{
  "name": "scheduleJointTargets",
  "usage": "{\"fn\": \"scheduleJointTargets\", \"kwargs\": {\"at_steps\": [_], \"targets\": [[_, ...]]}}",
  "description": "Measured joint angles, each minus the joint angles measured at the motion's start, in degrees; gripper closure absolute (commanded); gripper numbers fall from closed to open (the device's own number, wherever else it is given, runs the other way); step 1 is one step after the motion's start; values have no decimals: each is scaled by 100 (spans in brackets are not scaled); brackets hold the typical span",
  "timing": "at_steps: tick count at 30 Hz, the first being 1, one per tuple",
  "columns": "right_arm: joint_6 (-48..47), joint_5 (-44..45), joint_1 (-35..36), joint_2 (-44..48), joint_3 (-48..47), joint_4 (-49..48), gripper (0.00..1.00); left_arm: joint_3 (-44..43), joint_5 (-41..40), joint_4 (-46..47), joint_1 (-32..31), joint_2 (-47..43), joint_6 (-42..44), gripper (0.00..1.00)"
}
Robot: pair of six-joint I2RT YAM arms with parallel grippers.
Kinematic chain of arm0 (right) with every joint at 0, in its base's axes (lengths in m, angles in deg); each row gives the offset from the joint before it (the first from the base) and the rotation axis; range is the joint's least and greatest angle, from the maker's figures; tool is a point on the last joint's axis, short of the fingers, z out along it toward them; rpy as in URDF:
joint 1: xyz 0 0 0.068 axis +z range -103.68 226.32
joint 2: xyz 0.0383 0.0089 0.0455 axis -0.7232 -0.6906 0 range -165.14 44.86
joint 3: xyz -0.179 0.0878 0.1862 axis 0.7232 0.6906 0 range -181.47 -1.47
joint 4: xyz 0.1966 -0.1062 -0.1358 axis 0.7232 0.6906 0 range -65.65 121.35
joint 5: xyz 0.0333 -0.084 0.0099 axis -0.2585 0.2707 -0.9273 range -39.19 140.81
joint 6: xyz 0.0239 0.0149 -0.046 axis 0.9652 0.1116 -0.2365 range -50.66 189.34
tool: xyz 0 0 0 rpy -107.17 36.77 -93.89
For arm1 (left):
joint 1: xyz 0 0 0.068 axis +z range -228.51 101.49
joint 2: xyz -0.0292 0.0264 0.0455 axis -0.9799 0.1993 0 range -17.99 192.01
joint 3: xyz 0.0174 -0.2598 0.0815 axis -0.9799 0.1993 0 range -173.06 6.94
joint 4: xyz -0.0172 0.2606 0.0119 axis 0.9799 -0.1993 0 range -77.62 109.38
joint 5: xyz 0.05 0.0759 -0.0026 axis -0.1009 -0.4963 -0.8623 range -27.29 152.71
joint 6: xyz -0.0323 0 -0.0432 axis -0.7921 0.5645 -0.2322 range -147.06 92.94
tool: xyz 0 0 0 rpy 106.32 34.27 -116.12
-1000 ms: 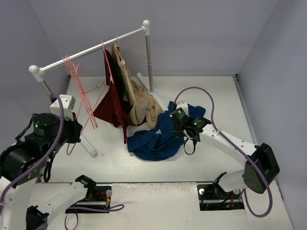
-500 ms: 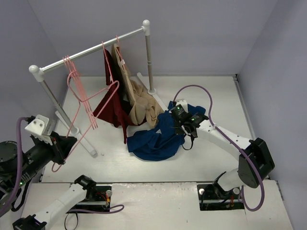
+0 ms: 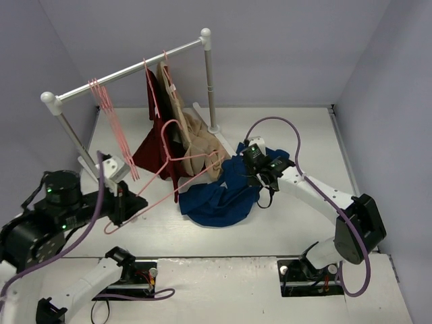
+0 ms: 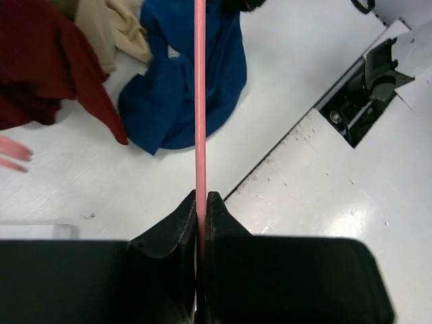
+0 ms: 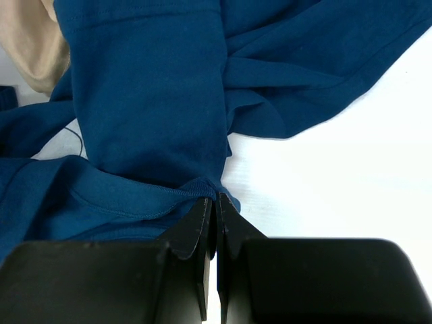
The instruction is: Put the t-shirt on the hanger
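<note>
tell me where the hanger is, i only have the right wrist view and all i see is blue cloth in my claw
Observer: The left claw is shut on the pink hanger, gripping its thin wire.
Operator: is it anywhere near the shirt
Observer: In the top view its far corner reaches over the tan garment, just left of the blue t-shirt heaped on the table.
Operator: anything else hanging up
Observer: On the rail, spare pink hangers hang at the left end; a dark red garment and the tan one hang mid-rail.
</note>
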Motion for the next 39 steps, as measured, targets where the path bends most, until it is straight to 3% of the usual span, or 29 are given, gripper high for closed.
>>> {"fn": "scheduleJointTargets", "kwargs": {"at_steps": [13, 23, 39], "targets": [[-540, -448, -382, 566, -4, 3, 100, 1462, 1091, 1184, -1, 224, 120, 100], [-900, -714, -382, 1111, -107, 26, 100, 1643, 1408, 1490, -1, 467, 391, 100], [-1048, -1016, -212, 1416, -259, 56, 100, 1810, 1276, 1718, -12, 778, 716, 100]]}}
